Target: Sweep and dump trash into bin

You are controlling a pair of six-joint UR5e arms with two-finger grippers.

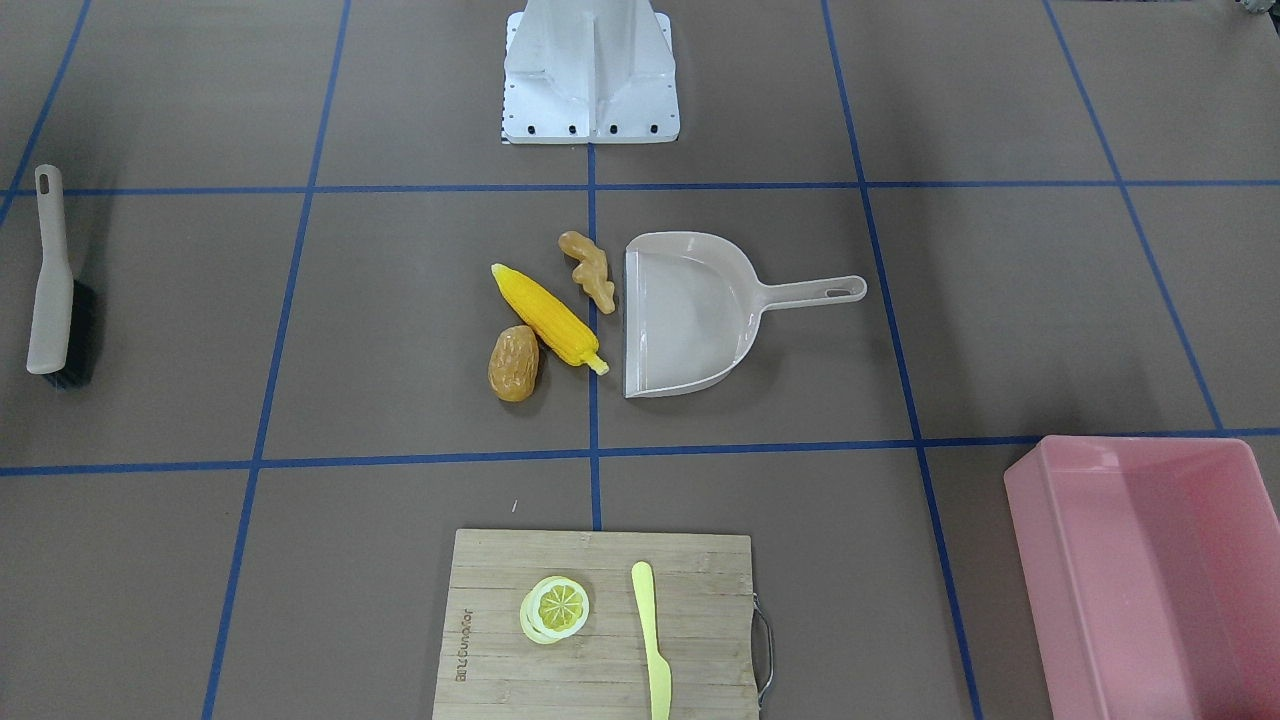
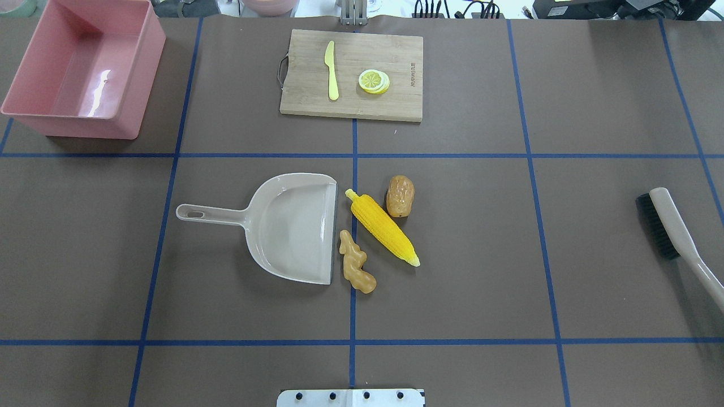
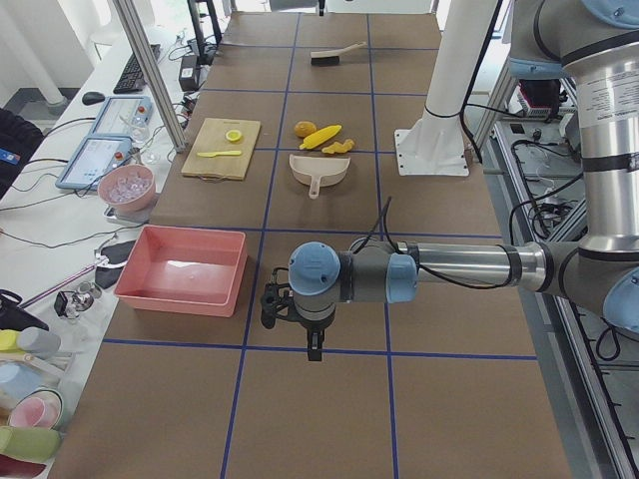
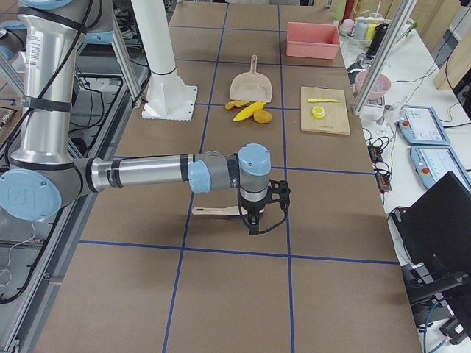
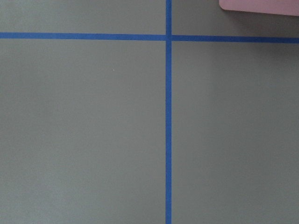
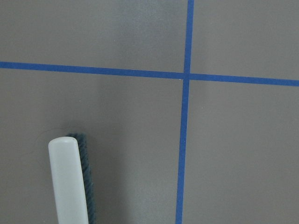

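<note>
The right end effector [image 4: 252, 223] is pictured hanging over the brush [image 2: 664, 226]. From the side view it cannot be told how far its jaws are parted, but the handle is not touched. The left end effector [image 3: 313, 344] is seen beside the pink bin [image 2: 73, 127], and its opening likewise cannot be judged.

In the overhead view the corn cob [image 2: 382, 226], ginger root [image 2: 356, 270] and wrinkled lump [image 2: 400, 195] are gathered at 3 o'clock of the dustpan [image 2: 294, 226], just beside its open lip.

The brush is probably to be taken first, by its handle and with the bristles down. The strokes should then be drawn from 3 toward 9 o'clock while the pan is steadied by its handle.

The brush lies well in from the table [image 2: 509, 254] edges. Bare surface is shown between it and the trash. The cutting board [image 2: 305, 96] at 12 o'clock should be kept out of the sweep. The bin stands at 10 o'clock, near the far corner.
</note>
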